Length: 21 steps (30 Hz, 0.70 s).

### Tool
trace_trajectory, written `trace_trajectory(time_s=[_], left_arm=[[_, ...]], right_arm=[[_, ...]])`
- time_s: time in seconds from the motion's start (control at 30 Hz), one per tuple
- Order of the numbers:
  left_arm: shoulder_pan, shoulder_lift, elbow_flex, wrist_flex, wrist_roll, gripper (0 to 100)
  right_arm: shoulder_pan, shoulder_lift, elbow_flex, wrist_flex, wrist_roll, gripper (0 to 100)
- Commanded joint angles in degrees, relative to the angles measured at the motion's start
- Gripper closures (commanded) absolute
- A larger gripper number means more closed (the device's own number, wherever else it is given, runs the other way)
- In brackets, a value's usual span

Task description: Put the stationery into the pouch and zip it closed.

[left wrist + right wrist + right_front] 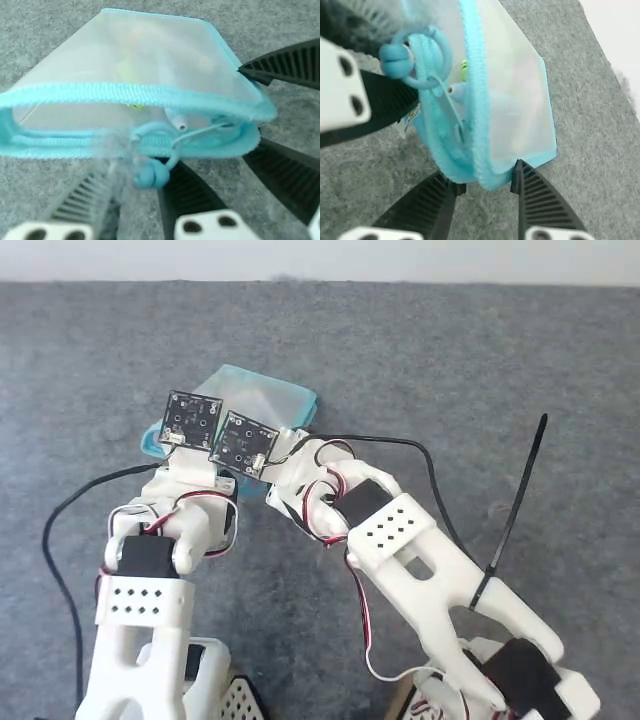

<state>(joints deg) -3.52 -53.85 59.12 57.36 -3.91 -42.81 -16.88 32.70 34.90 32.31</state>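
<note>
Grey carpet-type worktop (pixel 520 360) with a pale wall (pixel 320 258) behind. Both arms are crowding over the near edge of the light blue mesh pouch (pixel 262 400), which is lying just past them. Stuff is already sitting inside but the mouth is gaping, so I'm guessing this is the zipping step.

What's worrying me: a white pen (pixel 176 120) is poking its tip up right at the opening, next to the zip. I'm betting the slider is going to be jamming on it, or chewing into the loose mesh, if it's getting dragged across like this. The zip cord (pixel 415 55) is also looking thin with a small knot, so a hard tug is risking it popping free. And if the corner isn't getting held firmly, the whole pouch is just going to be sliding over the carpet instead of closing. The two tools are working really close together too, so a bump isn't out of the question.

Tools: the left tool (pixel 142 175) is looking nearly closed, pinching the cord right at the knot. The right tool (pixel 485 176) is sitting partly spread, its two black prongs straddling the pouch's end corner and closing on it from both sides, but it's not gripping the pouch yet.
</note>
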Motion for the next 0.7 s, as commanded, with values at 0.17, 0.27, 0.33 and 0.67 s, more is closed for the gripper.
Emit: trace_trajectory(time_s=[0.17, 0.27, 0.33, 0.67], left_arm=[[-0.2, -1.1, -1.5, -0.4, 0.3, 99], [-0.1, -1.1, -1.5, -0.4, 0.3, 99], [0.0, -1.1, -1.5, -0.4, 0.2, 99], [0.2, -1.0, -1.5, -0.4, 0.2, 99]], right_arm=[[-0.6, -1.0, -4.2, -0.7, -6.3, 98.0], [-0.5, -0.9, -4.7, 1.7, -6.9, 99.1], [0.3, -0.9, -5.9, 4.4, -6.9, 99.1], [7.2, -1.1, -6.9, 8.1, -6.9, 99.3]])
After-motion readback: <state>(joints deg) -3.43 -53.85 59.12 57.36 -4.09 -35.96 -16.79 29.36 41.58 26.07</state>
